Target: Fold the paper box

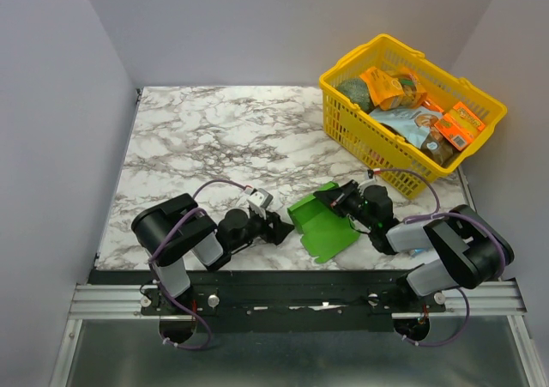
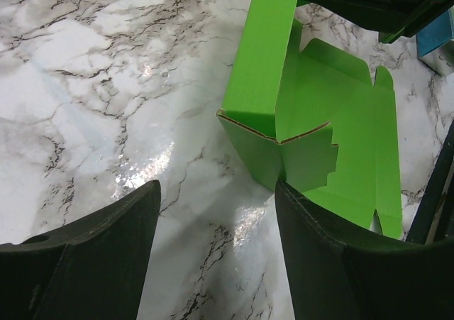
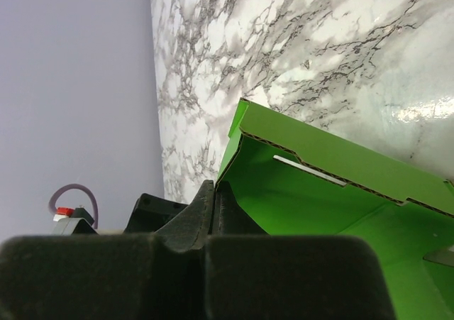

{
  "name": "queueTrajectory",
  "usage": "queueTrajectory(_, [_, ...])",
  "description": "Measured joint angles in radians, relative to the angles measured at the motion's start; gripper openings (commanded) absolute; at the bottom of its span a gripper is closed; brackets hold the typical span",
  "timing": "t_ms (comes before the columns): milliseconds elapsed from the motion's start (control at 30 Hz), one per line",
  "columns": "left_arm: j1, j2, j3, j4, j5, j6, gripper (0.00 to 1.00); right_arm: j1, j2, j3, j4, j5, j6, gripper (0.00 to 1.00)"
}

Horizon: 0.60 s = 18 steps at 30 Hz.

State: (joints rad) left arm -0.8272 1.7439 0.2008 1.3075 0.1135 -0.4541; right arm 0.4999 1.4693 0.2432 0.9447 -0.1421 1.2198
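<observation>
- Arms: two. Left gripper (image 1: 279, 228) hangs low over the table's near edge, fingers (image 2: 92, 256) spread wide with only marble between them, just short of the box.
- Right gripper (image 1: 322, 196): fingers pressed together, pinching the rim of the box's raised flap.
- Paper box (image 1: 330, 232): one, green, half folded, lying between the two grippers near the front edge. Open side faces up, and its long raised panel runs from the left fingers towards the right gripper.
- Table (image 1: 214, 138): bare marble left of and beyond the box.
- Basket (image 1: 360, 130): one, yellow, far right corner, holding several packs (image 1: 420, 121).
</observation>
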Motion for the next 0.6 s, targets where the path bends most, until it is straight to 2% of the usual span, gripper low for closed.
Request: queueTrajectory(600, [-0.006,0.007,0.016,0.000,-0.083,-0.083,0.80,0.000,-0.011,0.000,-0.001,0.003,-0.010,0.00])
